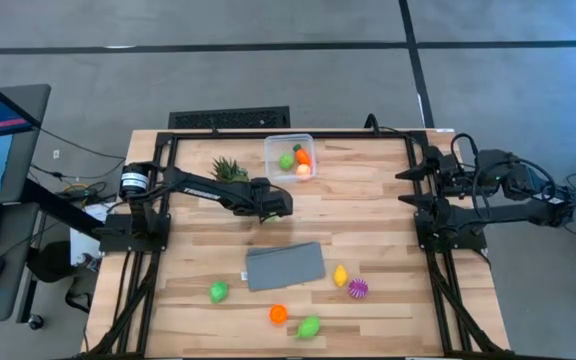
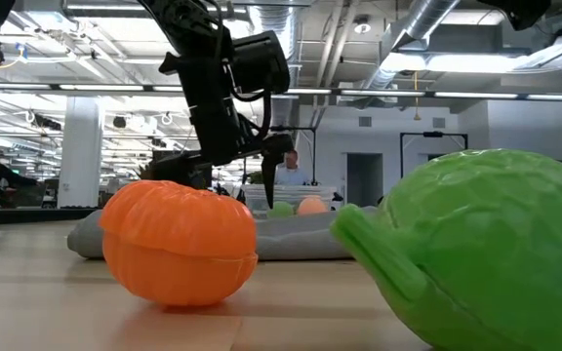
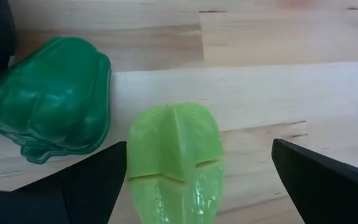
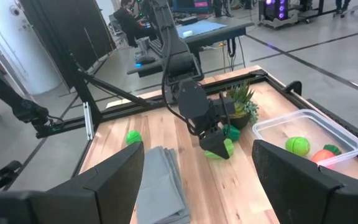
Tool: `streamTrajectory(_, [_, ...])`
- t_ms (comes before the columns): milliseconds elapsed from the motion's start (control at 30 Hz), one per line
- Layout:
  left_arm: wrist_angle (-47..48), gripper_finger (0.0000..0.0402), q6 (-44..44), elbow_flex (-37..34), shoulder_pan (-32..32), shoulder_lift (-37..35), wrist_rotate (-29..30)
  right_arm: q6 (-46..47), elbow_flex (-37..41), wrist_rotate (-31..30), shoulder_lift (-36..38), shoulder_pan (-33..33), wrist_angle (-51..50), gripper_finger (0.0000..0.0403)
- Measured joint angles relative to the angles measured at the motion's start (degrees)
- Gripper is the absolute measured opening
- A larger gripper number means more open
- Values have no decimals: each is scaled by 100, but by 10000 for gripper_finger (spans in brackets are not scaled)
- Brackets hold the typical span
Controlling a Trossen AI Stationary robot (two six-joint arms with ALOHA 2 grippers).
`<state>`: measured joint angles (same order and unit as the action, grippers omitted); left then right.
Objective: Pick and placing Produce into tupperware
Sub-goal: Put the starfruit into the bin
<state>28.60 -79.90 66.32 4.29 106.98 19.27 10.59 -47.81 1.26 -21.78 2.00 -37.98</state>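
Produce lies scattered: a light green ridged piece (image 3: 174, 158) sits on the wood directly between the fingers of the left gripper (image 3: 197, 180), which stands wide open around it with nothing clamped yet. Just beside it, near the potted plant (image 1: 229, 168), rests a darker green pepper (image 3: 51, 96). The clear tupperware (image 1: 290, 157) stands at the far edge of the table (image 1: 368, 215) and already holds a green ball (image 4: 299, 145), an orange piece and a pinkish one. Nearer the front edge lie a green piece (image 1: 218, 291), an orange pumpkin (image 2: 179, 244), a green lumpy fruit (image 2: 476, 249), a yellow piece (image 1: 340, 275) and the spiky purple one (image 1: 358, 288), around the grey cloth (image 1: 285, 265).

The right gripper (image 4: 197, 186) waits open at the table's right side, holding nothing.

Trouble, as I judge it, comes from the pepper being so close: one finger (image 3: 86, 186) stands near it, and a slightly off closing could nudge the pepper or pinch both pieces. The ridged piece looks tapered, so a grip off its middle may squirt it out sideways. The plant is near enough that a careless lift toward the tub could brush its leaves.
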Motion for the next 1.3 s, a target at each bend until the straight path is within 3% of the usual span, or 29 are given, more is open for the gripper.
streamTrajectory(1067, [245, 386, -186, 0, -2, 6, -304, 2, 0, -2, 0, 2, 0, 322])
streamTrajectory(1300, [86, 346, -190, 15, -108, 255, -367, 39, 0, -2, 0, 0, -33, 322])
